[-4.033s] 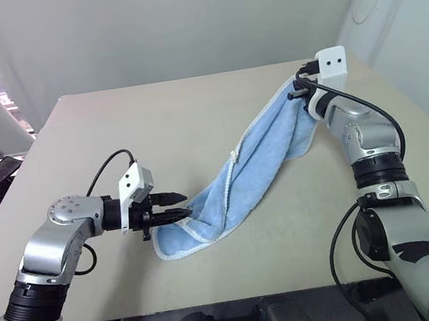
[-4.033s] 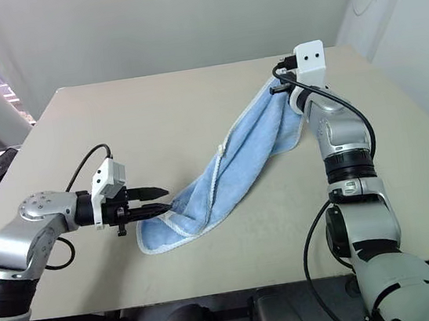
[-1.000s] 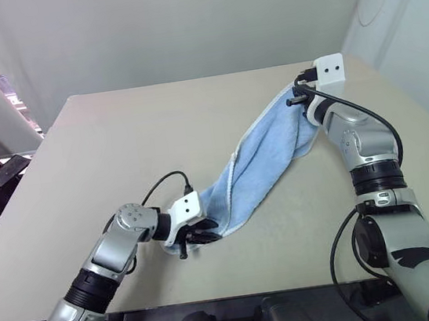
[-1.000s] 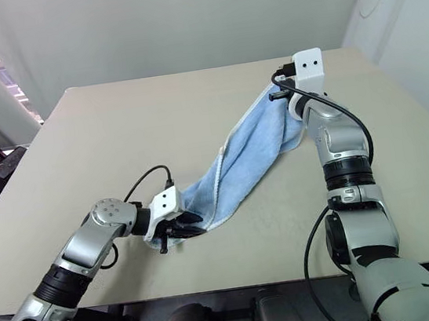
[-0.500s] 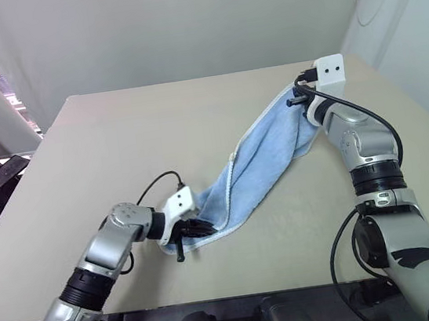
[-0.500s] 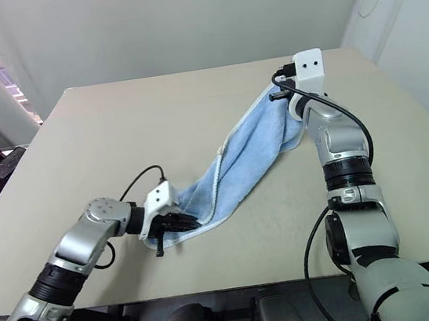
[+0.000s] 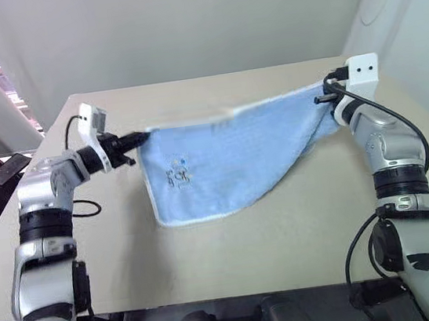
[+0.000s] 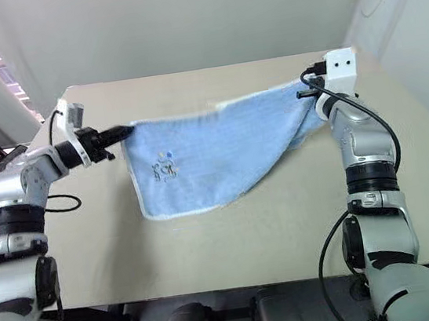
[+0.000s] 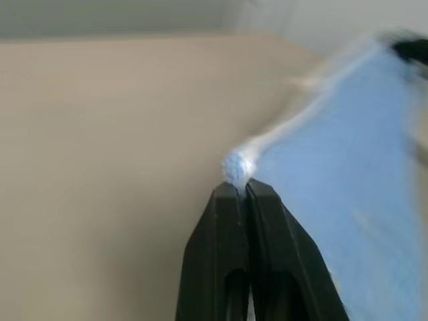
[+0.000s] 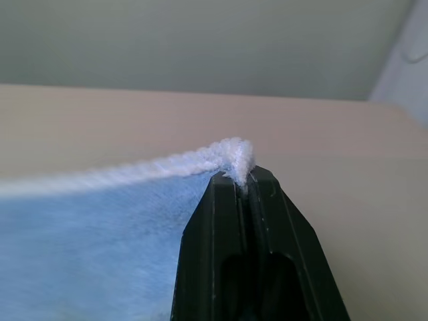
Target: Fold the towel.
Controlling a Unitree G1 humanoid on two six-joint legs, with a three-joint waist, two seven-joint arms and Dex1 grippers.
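Left eye view: towel (image 7: 223, 163) embroidery

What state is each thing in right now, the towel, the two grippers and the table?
Towel: spread open, held up by two top corners, top edge stretched between the grippers, lower part hanging down toward the table, small dark motif showing on its face.
Left gripper: shut on the towel's corner.
Right gripper: shut on the towel's other corner.
Table: bare beige top behind and below the towel.
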